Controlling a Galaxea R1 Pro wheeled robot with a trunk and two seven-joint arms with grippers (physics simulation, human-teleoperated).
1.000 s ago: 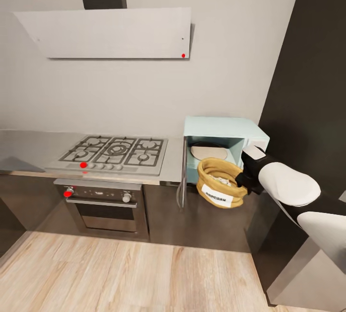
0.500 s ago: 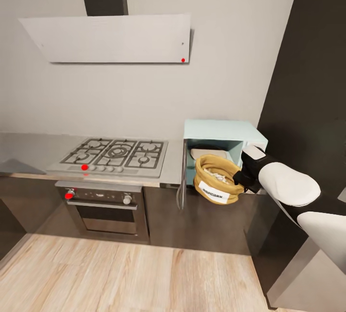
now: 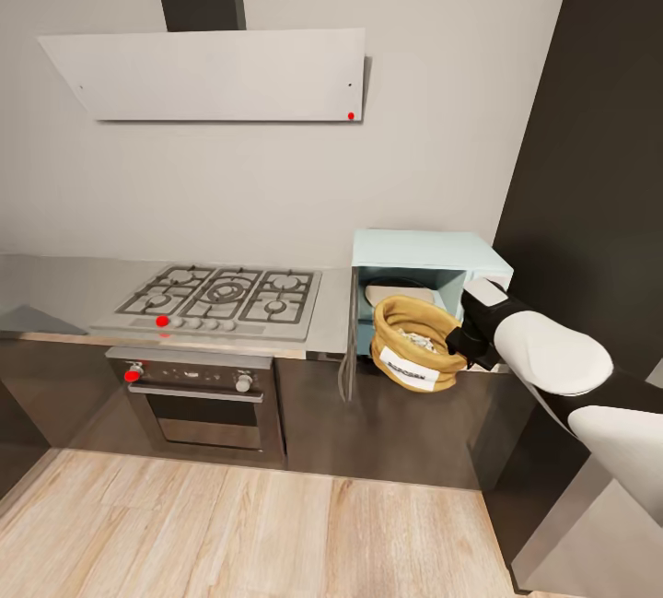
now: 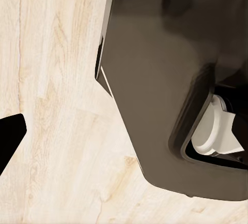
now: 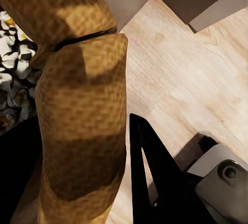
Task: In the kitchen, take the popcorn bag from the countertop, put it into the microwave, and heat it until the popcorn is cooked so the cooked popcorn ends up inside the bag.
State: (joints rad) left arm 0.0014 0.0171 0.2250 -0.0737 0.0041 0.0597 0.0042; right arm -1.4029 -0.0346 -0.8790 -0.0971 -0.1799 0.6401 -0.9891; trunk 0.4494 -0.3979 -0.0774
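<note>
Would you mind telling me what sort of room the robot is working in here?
A home kitchen, by the look of it: a steel gas hob under a white slanted hood, a built-in black-and-steel oven, and a pale blue microwave on the grey countertop.

We see a steel gas hob (image 3: 219,296) with a red dot at its front edge, set above a built-in oven (image 3: 204,392) with a dark glass door and two round knobs. A white slanted hood (image 3: 216,75) hangs on the pale grey wall (image 3: 276,183), under a dark flue. A tall dark cabinet (image 3: 589,174) stands at right. Light wooden floor (image 3: 239,533) runs below.
</note>
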